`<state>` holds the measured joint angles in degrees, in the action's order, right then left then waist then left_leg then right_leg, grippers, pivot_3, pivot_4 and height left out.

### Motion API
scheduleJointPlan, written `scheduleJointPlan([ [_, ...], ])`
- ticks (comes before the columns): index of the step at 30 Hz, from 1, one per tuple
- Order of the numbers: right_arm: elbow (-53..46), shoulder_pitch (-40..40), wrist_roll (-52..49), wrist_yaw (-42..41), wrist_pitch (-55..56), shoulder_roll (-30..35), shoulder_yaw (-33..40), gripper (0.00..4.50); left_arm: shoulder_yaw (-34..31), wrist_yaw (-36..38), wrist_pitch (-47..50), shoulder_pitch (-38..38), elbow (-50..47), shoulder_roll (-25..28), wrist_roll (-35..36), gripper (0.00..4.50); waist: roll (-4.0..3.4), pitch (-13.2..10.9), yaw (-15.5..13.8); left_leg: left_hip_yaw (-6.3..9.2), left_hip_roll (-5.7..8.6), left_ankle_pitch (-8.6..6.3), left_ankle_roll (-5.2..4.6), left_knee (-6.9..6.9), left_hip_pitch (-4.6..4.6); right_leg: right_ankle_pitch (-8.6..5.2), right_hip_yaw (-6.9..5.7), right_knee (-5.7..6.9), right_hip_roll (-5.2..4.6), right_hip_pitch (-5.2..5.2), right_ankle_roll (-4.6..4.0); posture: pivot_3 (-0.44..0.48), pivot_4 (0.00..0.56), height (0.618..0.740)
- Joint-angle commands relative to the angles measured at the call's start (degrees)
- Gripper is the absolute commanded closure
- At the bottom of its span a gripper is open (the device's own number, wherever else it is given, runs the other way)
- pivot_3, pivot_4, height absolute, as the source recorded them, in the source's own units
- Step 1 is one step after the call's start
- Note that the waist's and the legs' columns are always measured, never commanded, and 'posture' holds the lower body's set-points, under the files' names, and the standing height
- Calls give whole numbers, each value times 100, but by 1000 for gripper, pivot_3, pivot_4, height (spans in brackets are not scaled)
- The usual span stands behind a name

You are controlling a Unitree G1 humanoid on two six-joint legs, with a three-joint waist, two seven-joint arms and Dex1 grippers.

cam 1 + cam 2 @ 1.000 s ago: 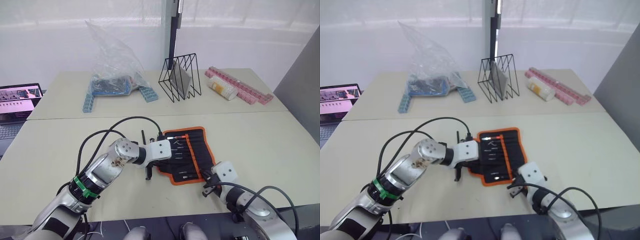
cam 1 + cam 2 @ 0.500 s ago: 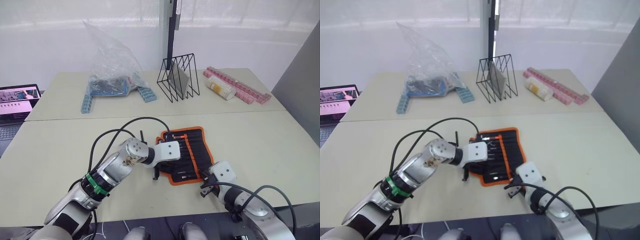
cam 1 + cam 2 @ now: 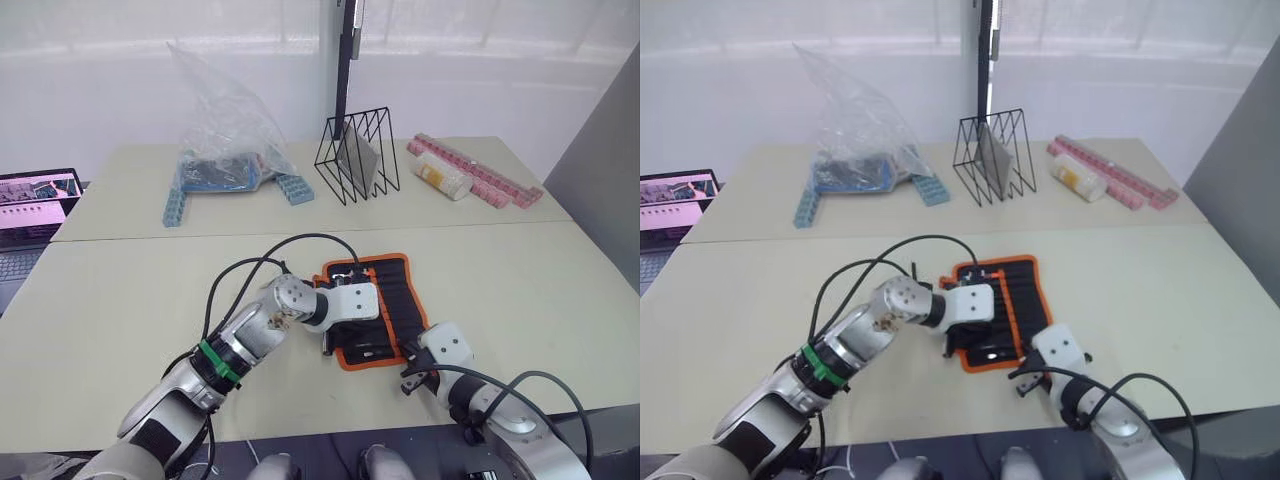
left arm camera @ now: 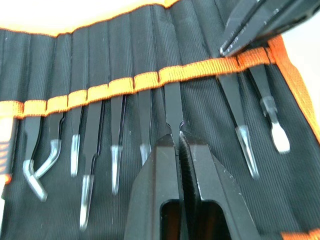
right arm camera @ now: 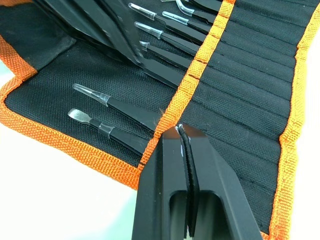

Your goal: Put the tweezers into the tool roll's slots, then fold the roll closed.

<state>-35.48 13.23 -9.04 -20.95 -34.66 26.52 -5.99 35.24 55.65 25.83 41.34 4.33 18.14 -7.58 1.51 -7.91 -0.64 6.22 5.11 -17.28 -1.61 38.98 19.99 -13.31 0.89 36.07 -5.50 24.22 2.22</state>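
Clearly the tweezers (image 4: 172, 107) are thin, stiff and slick, so the left gripper (image 4: 179, 142), clamped on one's shaft below the orange stripe (image 4: 125, 85), holds it well. Meanwhile the tool roll (image 3: 385, 300) is limp cloth; the right gripper (image 5: 181, 137) pinches that stripe, closed.

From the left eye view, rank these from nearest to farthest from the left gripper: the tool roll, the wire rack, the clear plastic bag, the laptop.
1. Tool roll: directly under the left gripper.
2. Wire rack: on the far table, beyond the roll.
3. Clear plastic bag: on the far table, toward the robot's left; not much farther than the rack.
4. Laptop: at the far left edge.
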Motion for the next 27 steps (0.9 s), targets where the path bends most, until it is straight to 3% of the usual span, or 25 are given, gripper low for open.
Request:
scheduleJointPlan([
  [1, 181, 252, -36, -151, -367, 13, -419, 4500, 34, -110, -202, 158, 156, -286, -76, 4459, 1, 5, -2, 0, 0, 0, 0, 1, 0, 0, 0, 0, 0, -1, 0, 0, 150, 724],
  [11, 153, 327, -35, -142, -365, 24, -385, 4500, -45, -215, -426, 219, 541, -552, -324, 4459, 0, 13, -2, -2, 1, 0, -1, 6, -9, 0, 0, 2, -1, -11, 0, 0, 150, 724],
  [24, 451, 67, 9, -181, -259, -8, -429, 4500, -550, 178, 395, 285, -570, -98, -99, 79, -2, 14, 71, -4, -6, 2, 1, 5, -12, 0, 6, 9, 8, -6, -1, 0, 150, 724],
  [27, 561, -49, 27, -173, -216, -38, -455, 4500, -736, 381, 667, 203, -1028, 199, 100, 31, -1, 14, 108, -4, -8, 2, 2, 5, -16, 1, 7, 12, 9, -8, -1, 0, 150, 724],
])
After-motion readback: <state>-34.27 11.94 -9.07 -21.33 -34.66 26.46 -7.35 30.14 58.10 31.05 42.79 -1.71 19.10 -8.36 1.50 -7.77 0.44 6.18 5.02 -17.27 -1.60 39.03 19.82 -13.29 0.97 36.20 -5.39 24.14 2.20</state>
